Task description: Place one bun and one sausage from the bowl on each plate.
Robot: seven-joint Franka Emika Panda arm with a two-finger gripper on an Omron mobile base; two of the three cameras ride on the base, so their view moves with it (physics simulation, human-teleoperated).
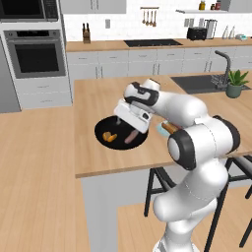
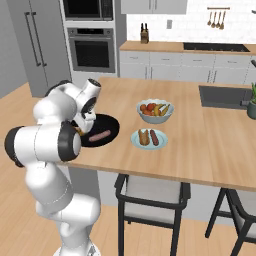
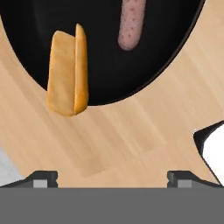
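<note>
The black bowl (image 1: 102,129) (image 2: 111,125) (image 3: 105,61) sits on the wooden island counter. In it lie an orange bun (image 1: 109,136) (image 3: 68,72) and a pinkish sausage (image 1: 131,137) (image 2: 99,135) (image 3: 131,26). In the hand view the bun's lower end reaches past the bowl's rim. My gripper (image 1: 119,122) (image 3: 113,179) hovers over the bowl's near edge, open, with nothing between its fingertips (image 3: 41,178). To the right, the pale blue plate (image 2: 136,142) (image 1: 161,129) holds one bun (image 2: 143,137) and one sausage (image 2: 154,137).
A pale grey bowl of fruit (image 2: 155,111) stands behind the plate. A sink (image 1: 199,82) and a potted plant (image 1: 236,83) are at the counter's far right. Black stools (image 2: 150,200) stand under the near edge of the counter (image 1: 113,170).
</note>
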